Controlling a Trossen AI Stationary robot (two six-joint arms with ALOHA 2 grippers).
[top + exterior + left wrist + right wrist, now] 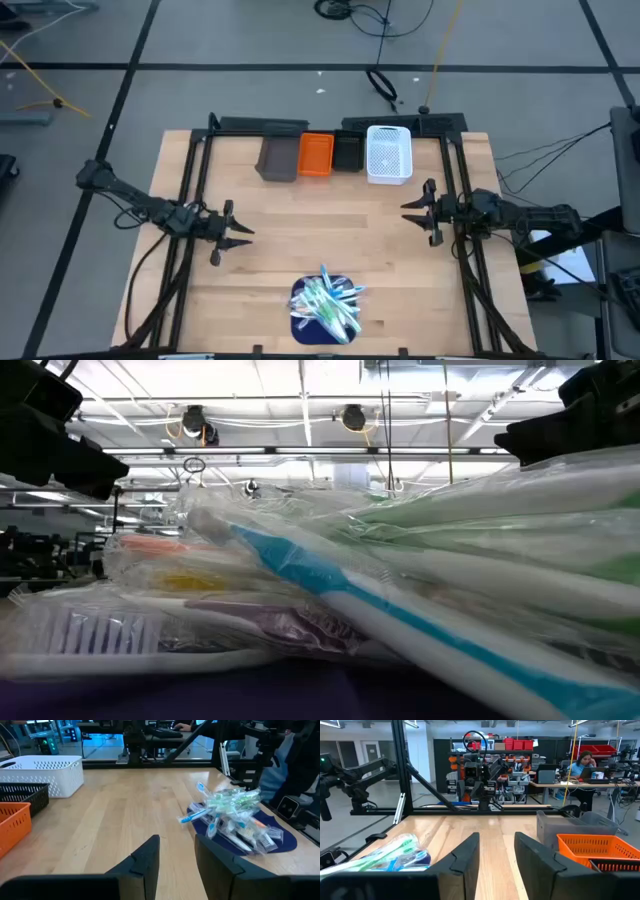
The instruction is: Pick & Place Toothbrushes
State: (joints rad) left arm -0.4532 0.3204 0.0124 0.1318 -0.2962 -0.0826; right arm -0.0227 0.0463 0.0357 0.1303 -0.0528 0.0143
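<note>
The toothbrushes lie heaped in clear wrappers on the dark blue mat at the near edge of the counter, and the grey bin, orange bin, black bin and white bin at the far edge look empty, so by my judgement nothing is sorted yet. The left gripper and right gripper hover at either side, fingers parted, holding nothing. Only the low view shows the wrapped bristles close up; only the high view shows all the bins.
</note>
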